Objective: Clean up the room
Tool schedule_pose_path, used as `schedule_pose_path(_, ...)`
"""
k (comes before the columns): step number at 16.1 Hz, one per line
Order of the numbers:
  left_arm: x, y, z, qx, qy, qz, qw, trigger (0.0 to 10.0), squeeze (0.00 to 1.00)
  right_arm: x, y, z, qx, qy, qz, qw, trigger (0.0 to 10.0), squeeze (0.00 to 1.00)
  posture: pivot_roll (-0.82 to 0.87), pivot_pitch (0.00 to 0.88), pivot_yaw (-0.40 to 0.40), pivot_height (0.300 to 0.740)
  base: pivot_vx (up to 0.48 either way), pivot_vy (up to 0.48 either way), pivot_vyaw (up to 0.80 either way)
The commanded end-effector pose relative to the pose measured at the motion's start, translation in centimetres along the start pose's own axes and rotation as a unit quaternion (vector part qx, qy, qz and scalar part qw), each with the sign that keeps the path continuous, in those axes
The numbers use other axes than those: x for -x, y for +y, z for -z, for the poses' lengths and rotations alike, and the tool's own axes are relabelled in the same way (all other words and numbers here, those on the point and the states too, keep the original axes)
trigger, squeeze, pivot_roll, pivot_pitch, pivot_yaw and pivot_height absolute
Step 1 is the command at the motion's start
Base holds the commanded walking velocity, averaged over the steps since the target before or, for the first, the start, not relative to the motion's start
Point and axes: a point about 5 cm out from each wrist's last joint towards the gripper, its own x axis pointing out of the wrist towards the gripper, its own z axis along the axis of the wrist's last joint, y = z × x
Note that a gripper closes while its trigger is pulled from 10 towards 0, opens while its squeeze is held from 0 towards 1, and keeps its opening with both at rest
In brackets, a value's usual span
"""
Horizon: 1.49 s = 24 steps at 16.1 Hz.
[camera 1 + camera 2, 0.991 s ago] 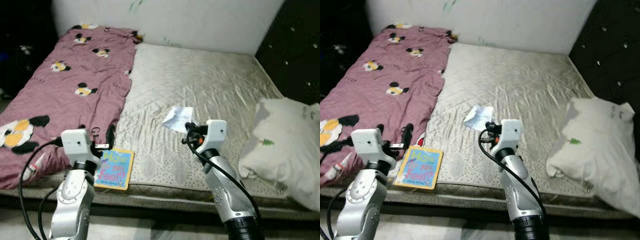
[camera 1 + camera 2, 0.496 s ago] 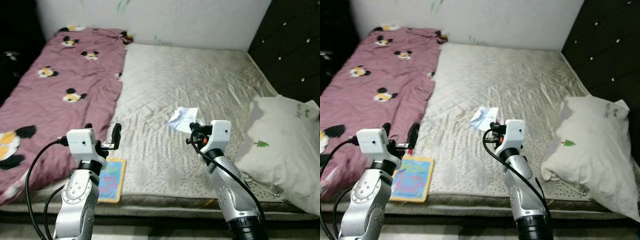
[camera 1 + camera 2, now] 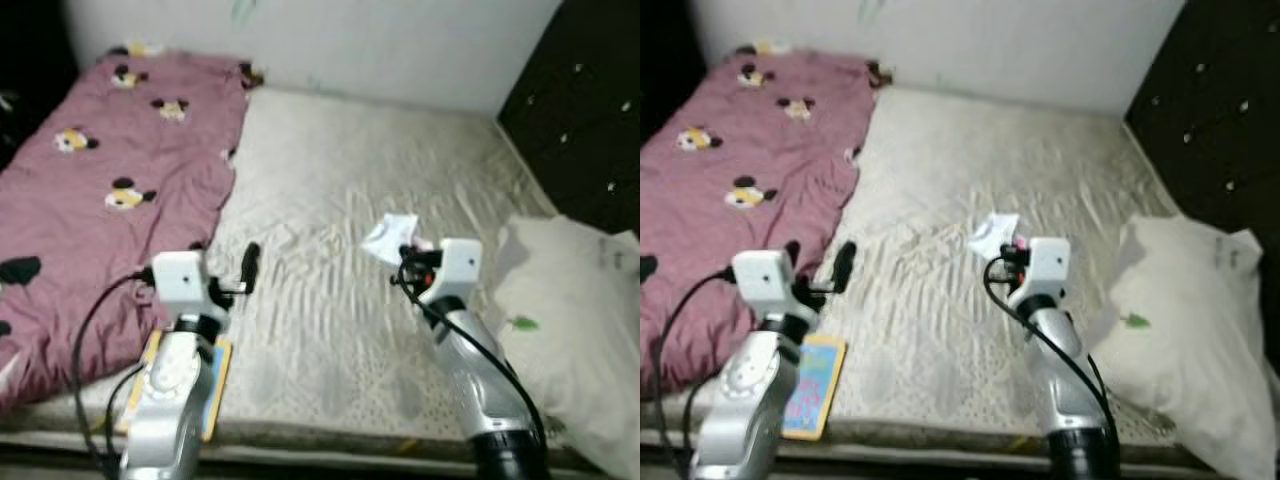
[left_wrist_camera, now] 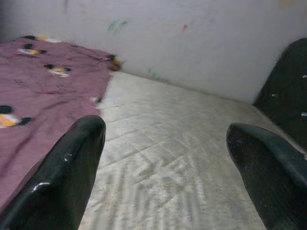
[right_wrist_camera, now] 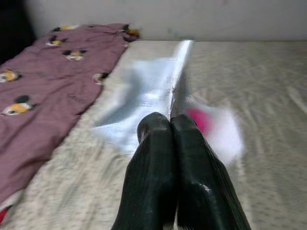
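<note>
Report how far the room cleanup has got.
Nothing looks tidied yet. The right gripper is shut on the silver wrapper, holding it above the mattress. The left gripper is open, empty. Still left: the wrapper, the book at the mattress edge, the blanket and the pillow.

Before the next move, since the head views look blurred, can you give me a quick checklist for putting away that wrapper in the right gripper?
1. Right end effector aimed at the silver wrapper: ok, wrapper is already held between its tips.
2. Right fingers closed on the wrapper: ok, they are pressed together.
3. Wrapper free of other things: ok, it is held clear of the mattress.
4. Left end effector empty: ok, fingers apart, nothing between them.
5. Book at the mattress edge secure: cannot tell, left arm hides part of it.
6. Pillow out of the right arm's way: ok.
</note>
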Motion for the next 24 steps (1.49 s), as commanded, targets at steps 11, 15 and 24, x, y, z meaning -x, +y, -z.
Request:
schedule_pose_path(11,0.2,0.3,0.2,0.011,0.008,-0.009,1.000,10.0,0.00,-0.3,0.5,0.0,0.089,0.012,-0.022,0.996,10.0,0.00,-0.02,0.059,-0.073,0.740,0.000,0.372,0.00)
schedule_pose_path(15,0.2,0.3,0.3,0.013,0.009,-0.010,1.000,10.0,0.00,-0.2,0.7,0.1,0.052,0.016,-0.032,0.998,10.0,0.00,-0.02,0.063,-0.074,0.740,0.000,0.480,-0.20)
schedule_pose_path(24,0.2,0.2,0.3,0.016,0.010,-0.011,1.000,10.0,0.00,0.0,1.4,0.6,0.063,0.021,-0.058,0.996,10.0,0.00,-0.02,0.068,-0.079,0.740,0.000,0.480,-0.21)
